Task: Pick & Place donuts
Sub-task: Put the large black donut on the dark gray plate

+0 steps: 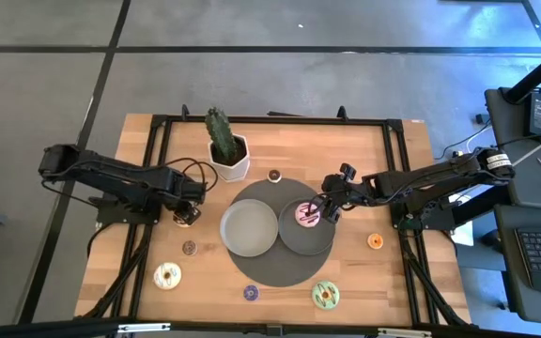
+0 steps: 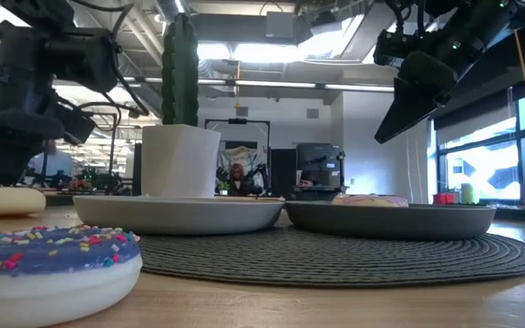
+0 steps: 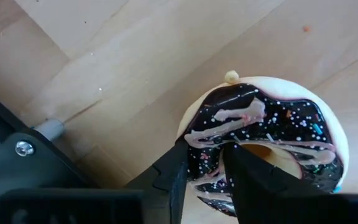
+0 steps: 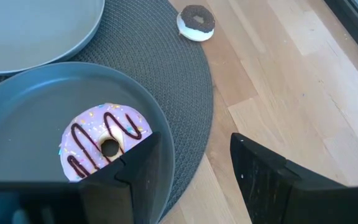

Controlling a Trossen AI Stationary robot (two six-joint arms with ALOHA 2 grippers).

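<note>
Two dark robot arms work over a wooden table. Left of centre, the left gripper clamps a chocolate-iced toy donut. Right of centre, the right gripper hangs open above a pink-iced donut lying on a dark grey round plate.

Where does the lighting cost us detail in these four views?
Low view: bright ceiling lights and window backlight the scene, so the cactus reads as a silhouette. High view: even light across the table. Left wrist view: dark left fingers merge with the dark-iced donut. Right wrist view: pink donut evenly lit.
</note>
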